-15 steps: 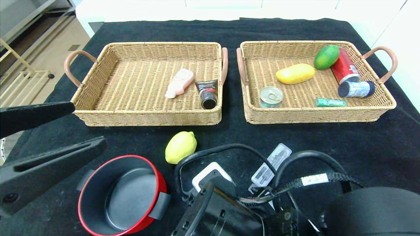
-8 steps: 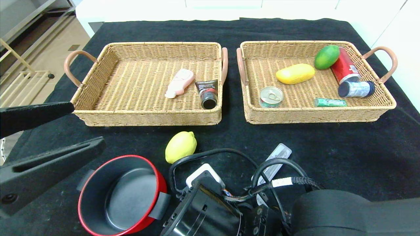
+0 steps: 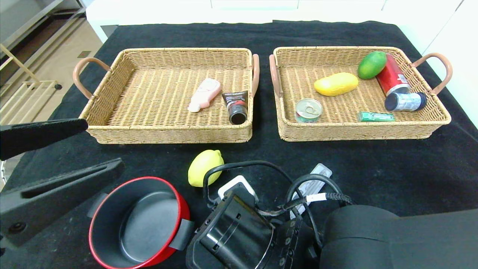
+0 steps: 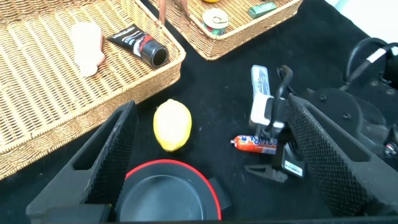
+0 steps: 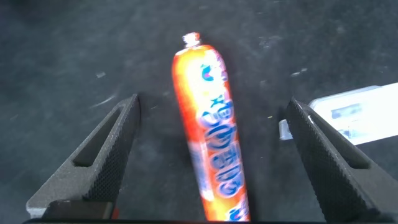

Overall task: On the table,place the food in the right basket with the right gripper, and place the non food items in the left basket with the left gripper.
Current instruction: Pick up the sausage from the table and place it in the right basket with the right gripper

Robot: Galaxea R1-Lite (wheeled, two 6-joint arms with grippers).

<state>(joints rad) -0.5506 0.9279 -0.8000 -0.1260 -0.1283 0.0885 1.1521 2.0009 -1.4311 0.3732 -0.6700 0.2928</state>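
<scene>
The right gripper (image 5: 211, 143) hangs over a sausage (image 5: 214, 134) on the desk (image 3: 392, 168), fingers spread. The left gripper (image 4: 205, 155), fingers spread, hovers near left above a pot (image 3: 138, 220).

We can make out no word, brand or number anywhere. Between the right gripper's (image 5: 211, 152) open fingers, the orange sausage (image 5: 214, 140) carries blue and white print too blurred to read. Farther off, the black tube (image 3: 236, 105) and the red can (image 3: 392, 78) bear labels too small for us to read.
</scene>
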